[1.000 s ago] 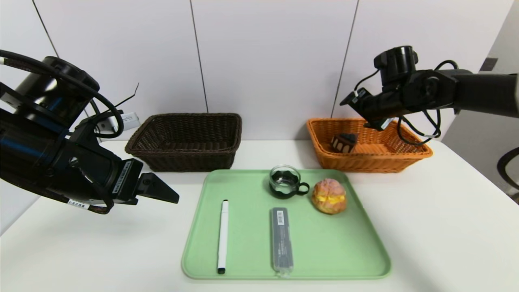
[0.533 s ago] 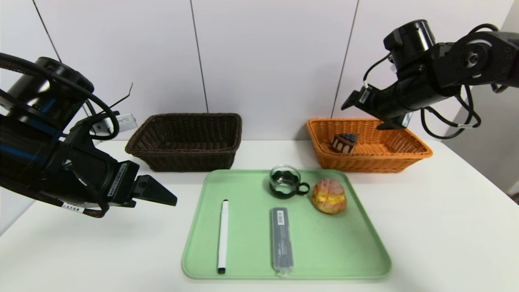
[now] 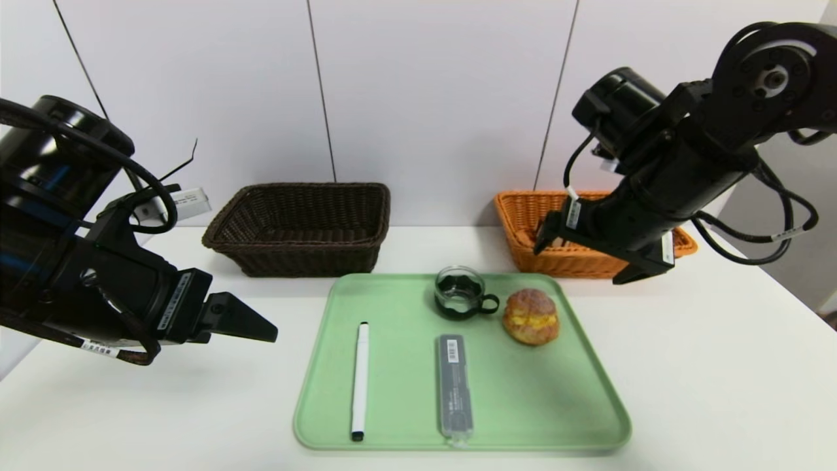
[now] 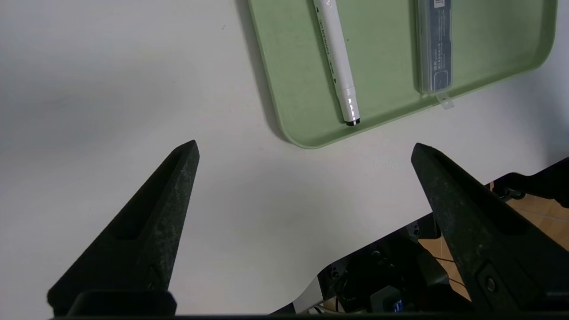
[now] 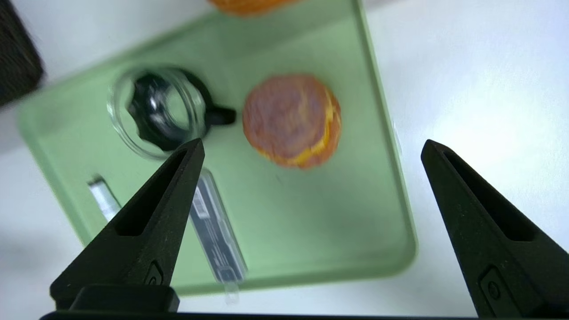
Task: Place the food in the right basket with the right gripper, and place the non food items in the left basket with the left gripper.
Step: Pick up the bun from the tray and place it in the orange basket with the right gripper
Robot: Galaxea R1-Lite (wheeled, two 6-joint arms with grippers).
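Note:
A round golden cream puff (image 3: 530,316) (image 5: 291,120), a glass cup (image 3: 460,292) (image 5: 158,109) with a black handle, a grey barcoded case (image 3: 454,384) (image 4: 434,49) and a white marker (image 3: 359,381) (image 4: 335,66) lie on a green tray (image 3: 575,392). My right gripper (image 3: 579,261) (image 5: 313,146) hangs open and empty in front of the orange right basket (image 3: 556,265), above the tray's far right corner near the puff. That arm hides the basket's inside, so the cake is out of view. My left gripper (image 3: 258,327) (image 4: 304,149) is open and empty over the table left of the tray. The dark brown left basket (image 3: 301,226) is empty.
The tray sits in the middle of a white table (image 3: 706,366), with both baskets against the back wall. The table's near edge and my base show in the left wrist view.
My right arm has swung from above the orange basket toward the tray's right side, its jaws opening a little wider. The cake is now hidden behind it. The left arm drifted slightly left.

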